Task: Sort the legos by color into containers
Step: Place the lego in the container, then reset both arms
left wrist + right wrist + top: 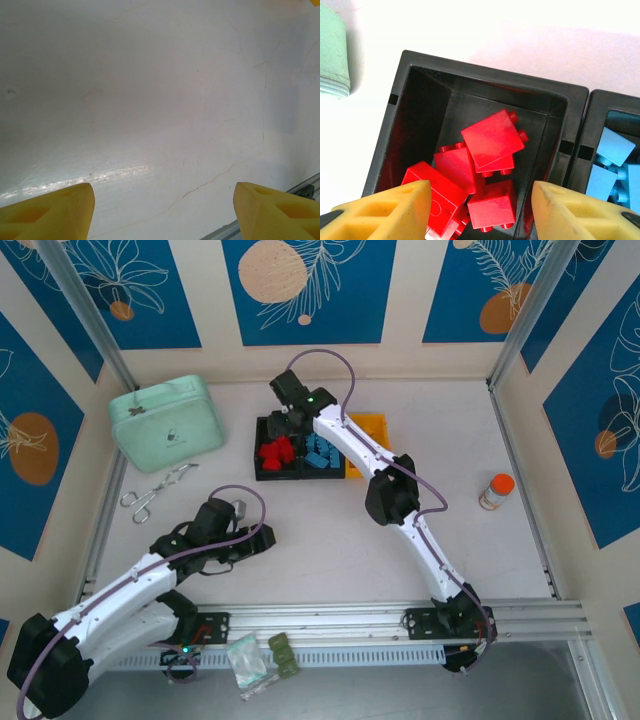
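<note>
**Desk:** Where do you have the right arm?

**Operator:** I have it stretched across the table to the row of three bins at the far side. The right gripper hangs over the left black bin. On its wrist camera I see its two yellow fingers standing apart, with nothing pinched between them.

**Desk:** And the bricks?

**Operator:** The red legos lie in a loose heap on the floor of that bin, some tilted against each other and one lying on top of the rest. The blue legos sit in the middle black bin, just beside it. The yellow-orange bin is at the right end of the row. My forearm crosses it in the top view, so I cannot tell what it holds.

**Desk:** Left side?

**Operator:** The left gripper is low over bare table, well apart from the bins. Its jaws are spread wide and I see only white surface between them.

**Desk:** Anything else in the workspace?

**Operator:** A mint-green case sits left of the bins, and a scissor-handled metal tool lies in front of it. An orange-capped bottle stands upright far to the right. A clear bag and some dark green blocks lie near the arm bases.
</note>
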`<state>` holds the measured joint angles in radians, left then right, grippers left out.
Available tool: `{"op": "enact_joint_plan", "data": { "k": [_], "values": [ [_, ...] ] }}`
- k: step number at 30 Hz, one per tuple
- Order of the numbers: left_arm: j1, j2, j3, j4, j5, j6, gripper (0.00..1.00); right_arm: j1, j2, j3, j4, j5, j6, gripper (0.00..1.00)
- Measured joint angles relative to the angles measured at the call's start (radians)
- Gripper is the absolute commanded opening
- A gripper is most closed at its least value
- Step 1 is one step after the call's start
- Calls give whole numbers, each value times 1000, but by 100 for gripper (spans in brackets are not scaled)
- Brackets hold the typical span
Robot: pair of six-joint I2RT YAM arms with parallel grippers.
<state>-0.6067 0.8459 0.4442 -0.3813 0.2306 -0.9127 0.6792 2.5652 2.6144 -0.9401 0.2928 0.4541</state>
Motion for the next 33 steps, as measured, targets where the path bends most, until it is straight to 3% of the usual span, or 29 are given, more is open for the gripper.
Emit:
{"op": "enact_joint_plan", "data": {
  "k": [5,10,21,24,27,28,33],
  "values": [
    [0,0,0,0,0,0,73,3,-4,-8,3,16,-5,55],
    [0,0,0,0,-8,0,73,11,-87,-159,26,22,-8,59],
    [5,67,58,2,-76,44,84,23,-608,-828,258,22,-7,76],
    [11,127,120,4,-99,87,99,19,-733,-986,309,24,-2,79],
    [16,181,187,4,-129,114,99,18,-828,-1118,349,37,3,85],
    [18,199,209,4,-139,127,99,16,-856,-1158,356,43,6,98],
    [26,271,320,-10,-209,192,99,-7,-996,-1325,381,67,8,99]
  ]
}}
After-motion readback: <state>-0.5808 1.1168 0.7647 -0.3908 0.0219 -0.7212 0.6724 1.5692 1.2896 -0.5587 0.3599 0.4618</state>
